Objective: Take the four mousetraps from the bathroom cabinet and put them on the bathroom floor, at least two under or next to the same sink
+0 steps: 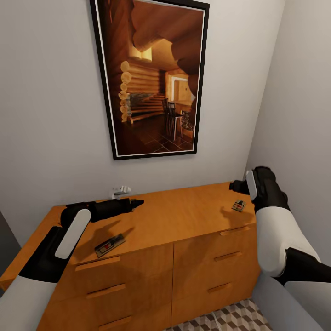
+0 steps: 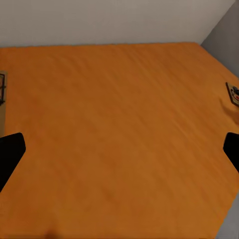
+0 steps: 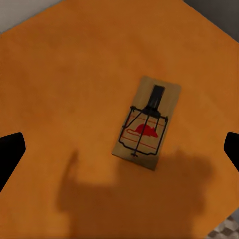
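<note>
The cabinet [image 1: 184, 216] is a low orange-brown sideboard with drawers. One mousetrap [image 1: 110, 245] lies on its top near the front, just below my left gripper [image 1: 138, 202]. Another mousetrap [image 1: 238, 205] lies near the top's right end, close under my right gripper [image 1: 236, 186]. In the right wrist view that mousetrap [image 3: 147, 122] sits between the open fingers of my right gripper [image 3: 119, 149], some way below them. My left gripper [image 2: 119, 154] is open over bare cabinet top [image 2: 119, 109], with a mousetrap [image 2: 233, 93] at one edge and part of another mousetrap [image 2: 2, 89] at the opposite edge.
A small whitish object [image 1: 121, 190] lies at the back of the cabinet top by the wall. A large framed picture [image 1: 154, 78] hangs above. A grey wall [image 1: 299, 115] closes in on the right. Cube-patterned bathroom floor [image 1: 230, 319] shows below the cabinet.
</note>
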Controlling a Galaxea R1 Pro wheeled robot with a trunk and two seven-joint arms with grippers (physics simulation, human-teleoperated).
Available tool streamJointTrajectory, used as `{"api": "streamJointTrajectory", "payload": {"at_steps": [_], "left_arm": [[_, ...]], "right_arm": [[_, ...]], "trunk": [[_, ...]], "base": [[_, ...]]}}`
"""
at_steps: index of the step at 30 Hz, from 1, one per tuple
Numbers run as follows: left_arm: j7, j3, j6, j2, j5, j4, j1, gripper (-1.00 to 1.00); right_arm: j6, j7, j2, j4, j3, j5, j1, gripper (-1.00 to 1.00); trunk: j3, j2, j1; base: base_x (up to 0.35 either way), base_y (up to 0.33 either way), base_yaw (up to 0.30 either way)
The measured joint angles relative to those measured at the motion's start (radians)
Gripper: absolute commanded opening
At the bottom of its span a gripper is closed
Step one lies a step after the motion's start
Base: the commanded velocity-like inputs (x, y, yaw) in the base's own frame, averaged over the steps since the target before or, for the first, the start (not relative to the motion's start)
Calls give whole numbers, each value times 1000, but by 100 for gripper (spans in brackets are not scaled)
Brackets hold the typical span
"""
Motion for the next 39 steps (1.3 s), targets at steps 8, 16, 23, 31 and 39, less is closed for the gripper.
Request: {"api": "streamJointTrajectory", "payload": {"at_steps": [8,16,23,31,39], "left_arm": [[0,0,-2,-2,0,7,0,100],[-1,0,-2,0,-3,8,0,100],[-2,-1,1,-1,-4,3,0,100],[-3,0,-2,0,-8,4,0,100],[-3,0,-3,3,-8,5,0,100]], "right_arm": [[0,0,-1,5,0,0,-24,100],[0,-1,-12,17,-1,2,-56,100],[0,0,-47,76,-1,0,-80,100],[1,0,-77,203,0,-1,-118,100],[1,0,-105,276,0,-1,-133,100]], "trunk": [[0,0,0],[0,0,0],[0,0,0],[0,0,0],[0,0,0]], "base": [[0,0,0],[0,0,0],[0,0,0],[0,0,0],[0,0,0]]}}
